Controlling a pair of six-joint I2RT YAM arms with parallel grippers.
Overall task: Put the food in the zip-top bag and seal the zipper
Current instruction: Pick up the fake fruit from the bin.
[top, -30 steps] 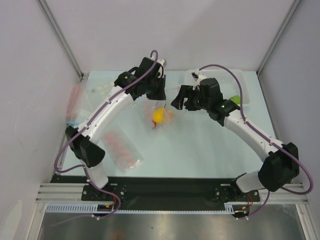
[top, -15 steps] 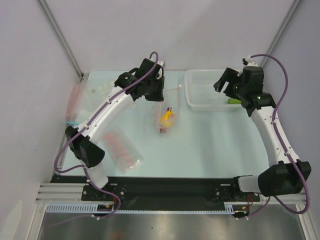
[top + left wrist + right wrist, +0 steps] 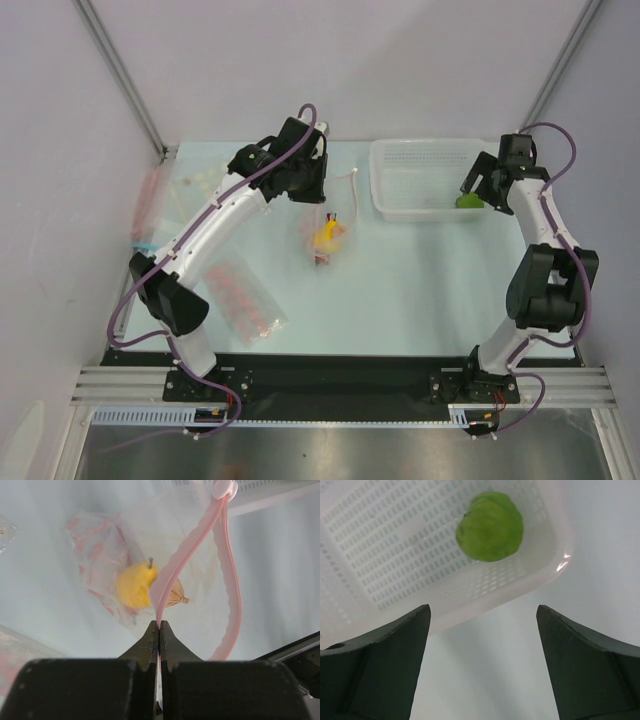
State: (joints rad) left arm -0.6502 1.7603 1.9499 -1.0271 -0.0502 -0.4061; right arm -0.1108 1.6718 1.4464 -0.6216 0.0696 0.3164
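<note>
The zip-top bag [image 3: 328, 238] lies at mid-table, clear and crinkly. Inside it show the yellow pear-like fruit [image 3: 135, 585] and the small beige bulb [image 3: 176, 596]. Its zipper [image 3: 229, 575] loops up as a pink strip, the mouth gaping. My left gripper [image 3: 159, 625] is shut on one side of that strip, seen from above at the bag's far edge as left gripper [image 3: 314, 188]. The green round fruit [image 3: 490, 526] sits in a corner of the white basket [image 3: 395, 545]. My right gripper [image 3: 483, 615] stands open just short of the basket's near rim, nothing between its fingers.
The white perforated basket [image 3: 415, 190] stands at the back right. A flat packet of pink-red round pieces [image 3: 245, 298] lies front left. A packet of pale pieces [image 3: 195, 182] rests at the back left by the wall. Enclosure walls close in on both sides.
My right arm swung away from the bag to the basket at the far right and opened wider. The bag shifted slightly. My left gripper kept its hold on the zipper.
</note>
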